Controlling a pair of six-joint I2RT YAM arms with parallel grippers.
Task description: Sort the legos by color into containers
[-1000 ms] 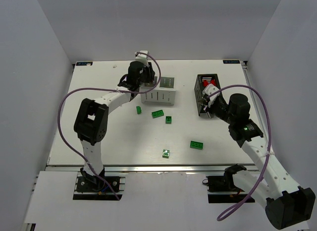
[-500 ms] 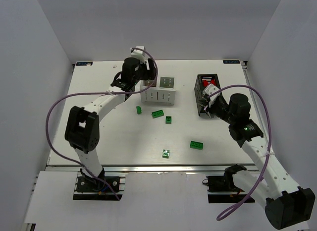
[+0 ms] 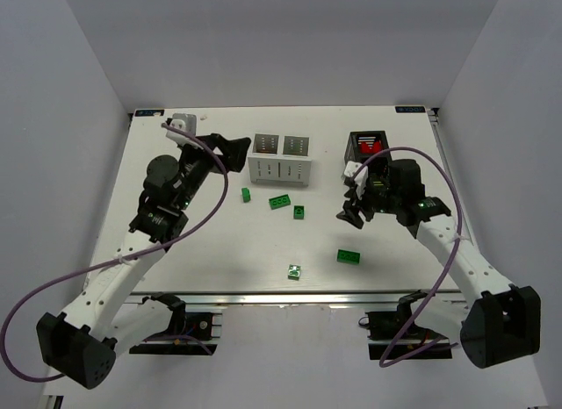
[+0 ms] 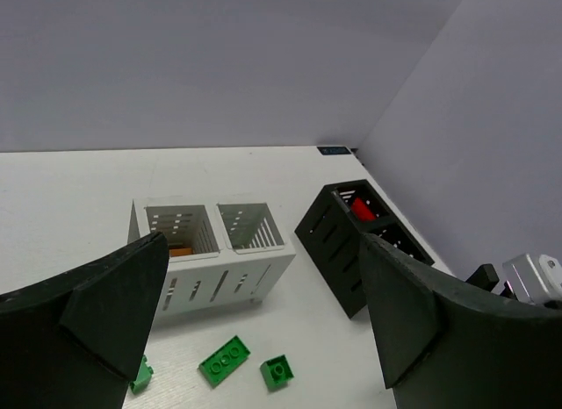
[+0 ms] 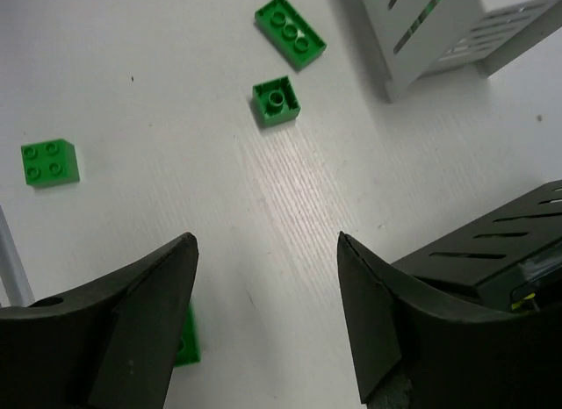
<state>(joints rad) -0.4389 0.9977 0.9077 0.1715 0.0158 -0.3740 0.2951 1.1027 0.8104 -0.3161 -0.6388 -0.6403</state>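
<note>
The white container (image 3: 279, 168) stands at the back middle and the black container (image 3: 369, 150) to its right, with red legos (image 3: 373, 147) inside. Green legos lie loose: a small one (image 3: 248, 195), a long one (image 3: 280, 201), a square one (image 3: 299, 211), and two nearer ones (image 3: 349, 256) (image 3: 295, 271). My left gripper (image 3: 235, 154) hangs open and empty left of the white container (image 4: 211, 260). My right gripper (image 3: 349, 203) is open and empty over bare table beside the black container (image 5: 492, 251). An orange-yellow piece (image 4: 180, 249) shows in the white container's left compartment.
In the right wrist view a green lego (image 5: 184, 339) is half hidden behind my left finger, with others (image 5: 276, 101) (image 5: 290, 30) (image 5: 49, 161) farther off. Grey walls close in the table's back and sides. A purple cable trails from each arm.
My left gripper has swung away from above the white container to its left and opened. My right gripper has left the black container, come nearer over the table and opened.
</note>
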